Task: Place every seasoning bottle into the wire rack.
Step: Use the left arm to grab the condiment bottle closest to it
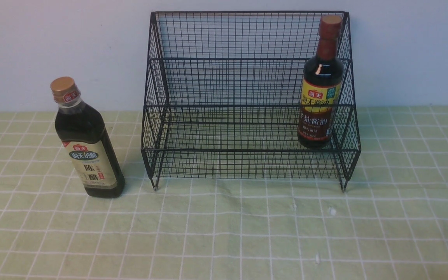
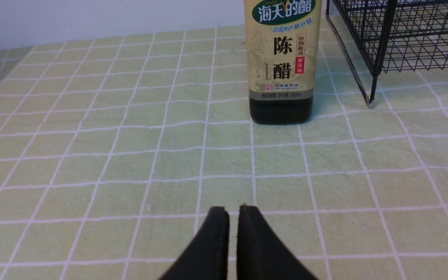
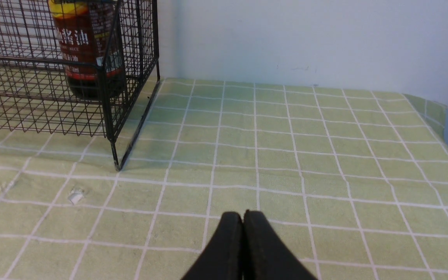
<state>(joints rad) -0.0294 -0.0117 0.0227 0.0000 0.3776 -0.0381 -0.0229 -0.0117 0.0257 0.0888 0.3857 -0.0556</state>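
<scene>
Front view: gold-capped, beige-labelled bottle (image 1: 90,155) beside wire rack (image 1: 247,150); left claw (image 2: 233,210), right claw (image 3: 242,214) clenched, seemingly empty.

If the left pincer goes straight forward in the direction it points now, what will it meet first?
Most likely the bottle with the beige label, standing on the green cloth ahead. The shut left pincer points slightly beside its edge, so it may only graze it; depth is unclear.

Bottle (image 1: 320,97) in rack (image 1: 224,151); second bottle (image 1: 90,155) leftward.
</scene>
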